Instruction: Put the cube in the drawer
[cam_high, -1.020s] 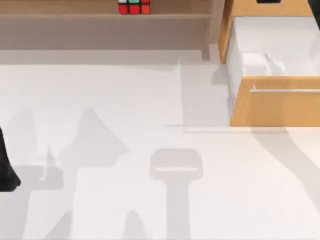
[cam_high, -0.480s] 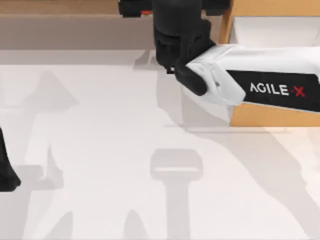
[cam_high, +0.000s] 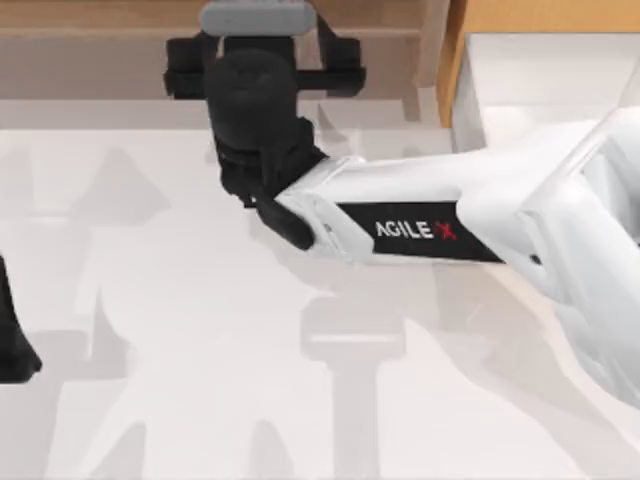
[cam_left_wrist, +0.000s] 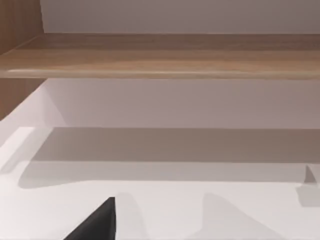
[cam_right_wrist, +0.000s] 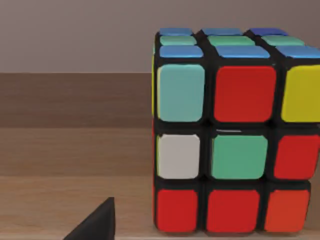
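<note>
1. The table (cam_high: 180, 300) is crossed in the top view by the right arm (cam_high: 420, 225), which is stretched from the right side toward the long brown shelf (cam_high: 90, 45) along the far edge.
2. The drawer (cam_high: 458, 70) is seen at the far right, its white interior exposed, so it is judged to be pulled out already.
3. The right gripper (cam_high: 262, 70) is held over the shelf ledge; whether its fingers are spread or closed cannot be told, and nothing is seen to be held.
4. The left arm (cam_high: 12, 335) is parked at the table's left edge, and the state of its pincer cannot be told either.
5. The cube (cam_right_wrist: 232, 132) is found standing on the shelf board, close in front of the right wrist camera and apparently untouched.
6. The step in hand is judged to be the reach for the cube, with the grasp not yet made.
7. For the next move, the fingers need to be set on opposite faces of the cube and closed; then the cube is to be lifted clear of the shelf and carried across to the drawer.
</note>
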